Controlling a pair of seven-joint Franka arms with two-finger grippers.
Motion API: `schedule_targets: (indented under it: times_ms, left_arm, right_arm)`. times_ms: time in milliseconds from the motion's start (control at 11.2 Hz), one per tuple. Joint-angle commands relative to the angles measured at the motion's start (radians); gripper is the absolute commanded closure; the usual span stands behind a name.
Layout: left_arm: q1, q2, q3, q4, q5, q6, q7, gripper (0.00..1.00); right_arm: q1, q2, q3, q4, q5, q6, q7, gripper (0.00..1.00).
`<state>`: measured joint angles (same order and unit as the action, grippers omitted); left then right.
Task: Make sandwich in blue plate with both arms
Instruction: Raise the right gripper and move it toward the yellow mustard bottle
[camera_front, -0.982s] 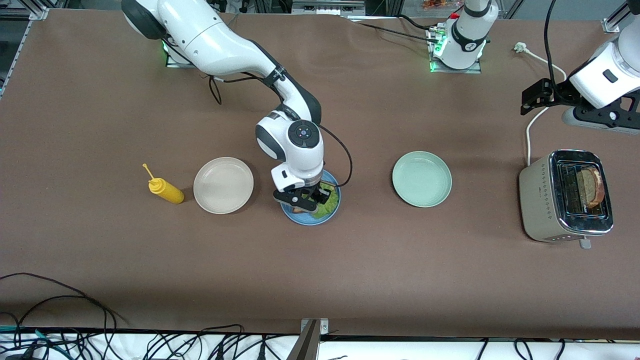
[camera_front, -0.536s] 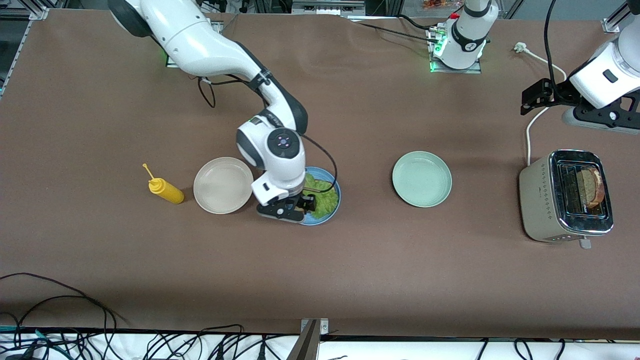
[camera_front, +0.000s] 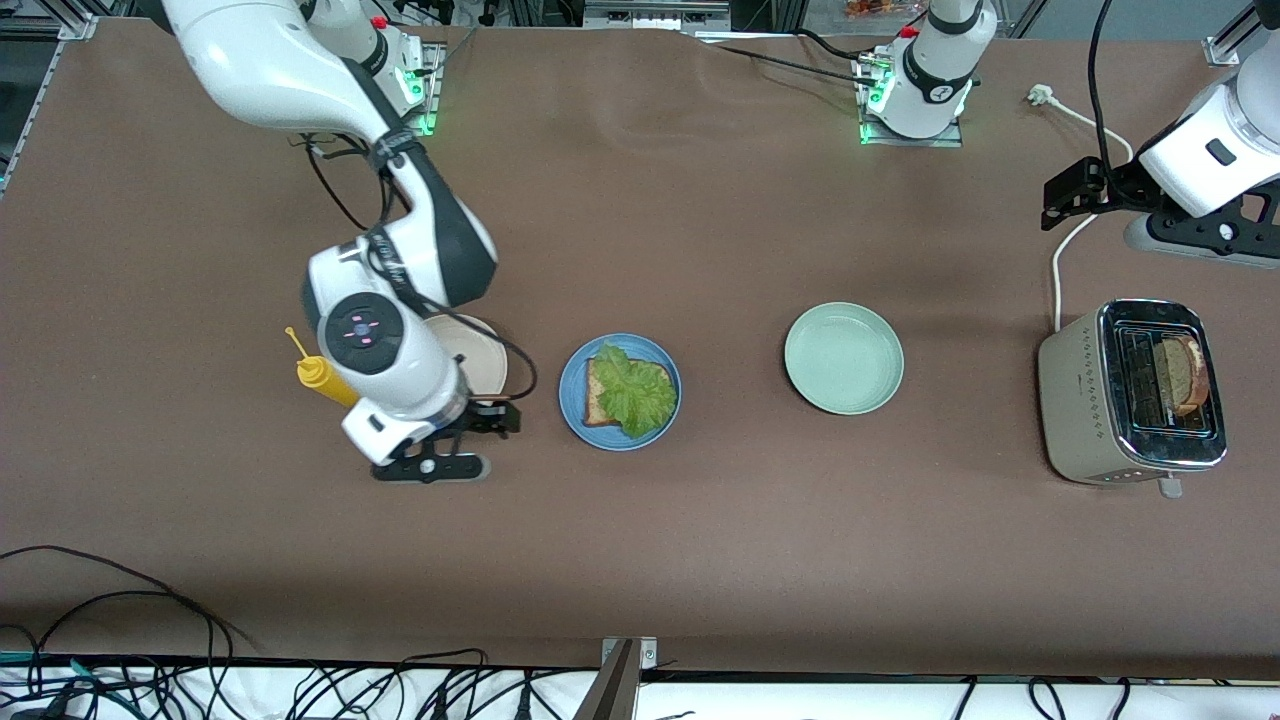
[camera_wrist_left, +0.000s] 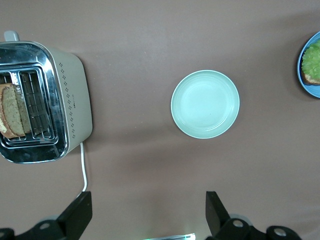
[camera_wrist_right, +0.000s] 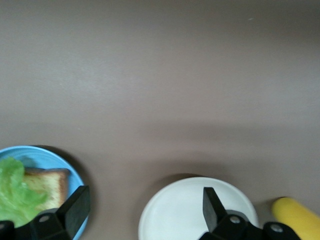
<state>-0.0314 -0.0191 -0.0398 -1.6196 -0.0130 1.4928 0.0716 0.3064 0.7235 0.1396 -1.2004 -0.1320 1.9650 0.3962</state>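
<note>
The blue plate (camera_front: 620, 438) lies mid-table with one brown bread slice (camera_front: 595, 398) on it and a ruffled lettuce leaf (camera_front: 636, 394) on top of the slice. A second slice (camera_front: 1184, 375) stands in the toaster (camera_front: 1075, 400). My right gripper (camera_front: 478, 420) hangs open and empty over the table by the near edge of the beige plate; the right wrist view shows it (camera_wrist_right: 142, 207) with bread (camera_wrist_right: 52, 184) and lettuce (camera_wrist_right: 15, 192) beside it. My left gripper (camera_front: 1068, 192) waits open and empty (camera_wrist_left: 147, 212) above the toaster's cable.
A beige plate (camera_front: 482, 352), partly under the right arm, and a yellow squeeze bottle (camera_front: 322, 375) lie toward the right arm's end. A pale green plate (camera_front: 843, 358) sits between the blue plate and the toaster. A white cable (camera_front: 1058, 262) runs from the toaster.
My right gripper has let go of the lettuce on the bread, opened, and swung off the blue plate toward the beige plate. The left arm has not moved.
</note>
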Motion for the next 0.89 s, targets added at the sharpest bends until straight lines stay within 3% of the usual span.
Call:
schedule_targets:
  times_ms: [0,268,804]
  left_arm:
    - [0.001,-0.016,0.005,-0.009,-0.019,0.009,0.025,0.0]
    - [0.001,-0.015,0.005,-0.009,-0.019,0.009,0.025,0.0]
    - [0.001,-0.004,0.005,0.01,-0.013,0.012,0.023,0.0]
  right_arm:
    - [-0.059,-0.062,0.009,-0.01,0.029,-0.081,-0.167,0.0]
    - [-0.137,-0.128,0.008,-0.01,0.072,-0.178,-0.311,0.0]
    - [-0.256,-0.24,0.006,-0.01,0.078,-0.347,-0.62,0.0]
